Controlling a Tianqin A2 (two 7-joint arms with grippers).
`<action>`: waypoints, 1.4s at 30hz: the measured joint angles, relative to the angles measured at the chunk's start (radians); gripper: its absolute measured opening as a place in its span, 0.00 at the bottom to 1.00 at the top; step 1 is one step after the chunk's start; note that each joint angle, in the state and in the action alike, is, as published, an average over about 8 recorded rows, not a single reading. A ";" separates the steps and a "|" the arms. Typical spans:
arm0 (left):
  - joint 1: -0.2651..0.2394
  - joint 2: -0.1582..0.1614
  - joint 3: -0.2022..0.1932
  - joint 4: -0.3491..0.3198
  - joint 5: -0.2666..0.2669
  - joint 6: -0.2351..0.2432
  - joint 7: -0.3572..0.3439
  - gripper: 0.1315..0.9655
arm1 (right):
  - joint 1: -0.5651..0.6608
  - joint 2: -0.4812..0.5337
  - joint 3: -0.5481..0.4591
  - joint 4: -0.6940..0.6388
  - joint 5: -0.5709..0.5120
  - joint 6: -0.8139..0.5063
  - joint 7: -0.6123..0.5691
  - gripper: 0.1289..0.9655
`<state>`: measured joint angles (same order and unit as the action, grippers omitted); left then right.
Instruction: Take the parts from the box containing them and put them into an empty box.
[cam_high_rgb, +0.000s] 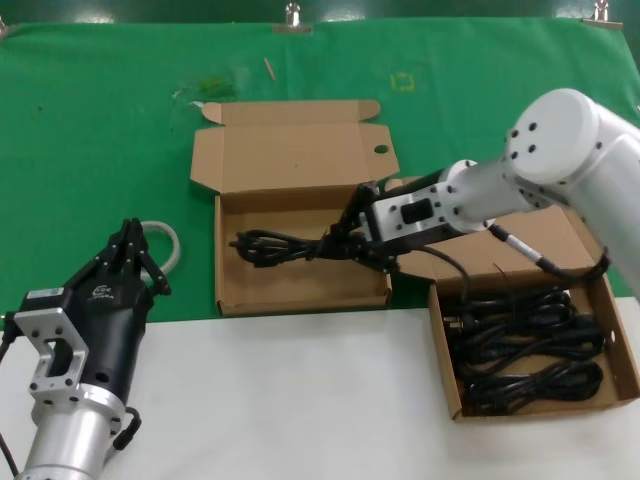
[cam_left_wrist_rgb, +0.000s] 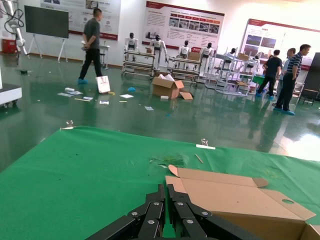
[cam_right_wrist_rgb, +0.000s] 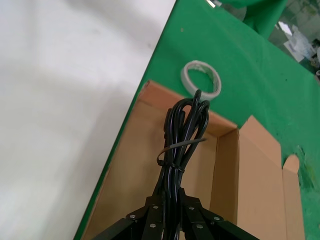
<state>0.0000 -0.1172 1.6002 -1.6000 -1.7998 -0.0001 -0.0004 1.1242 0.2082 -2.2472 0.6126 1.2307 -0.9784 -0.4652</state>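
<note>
Idle left gripper (cam_high_rgb: 130, 255) pressed together; my right gripper (cam_high_rgb: 345, 238) pinches a cord bundle (cam_high_rgb: 275, 246) over the empty box (cam_high_rgb: 300, 290), whose near wall may snag its trailing plug end.

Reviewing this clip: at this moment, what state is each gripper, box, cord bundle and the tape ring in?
right gripper: shut on a power cord, over the left box.
power cord: tied bundle, held inside the left box.
left box: lid open, holds only that cord.
right box: open, holds several cord bundles.
left gripper: shut, idle at the table's left.
white ring: lying flat on the green cloth.
</note>
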 joint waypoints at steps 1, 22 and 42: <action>0.000 0.000 0.000 0.000 0.000 0.000 0.000 0.03 | 0.007 -0.014 0.002 -0.027 0.004 0.010 -0.013 0.06; 0.000 0.000 0.000 0.000 0.000 0.000 0.000 0.03 | 0.093 -0.139 0.052 -0.386 0.051 0.113 -0.259 0.06; 0.000 0.000 0.000 0.000 0.000 0.000 0.000 0.03 | 0.076 -0.114 0.047 -0.338 0.038 0.118 -0.230 0.12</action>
<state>0.0000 -0.1172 1.6002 -1.6000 -1.7998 -0.0001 -0.0004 1.2005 0.0939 -2.2003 0.2751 1.2687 -0.8607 -0.6949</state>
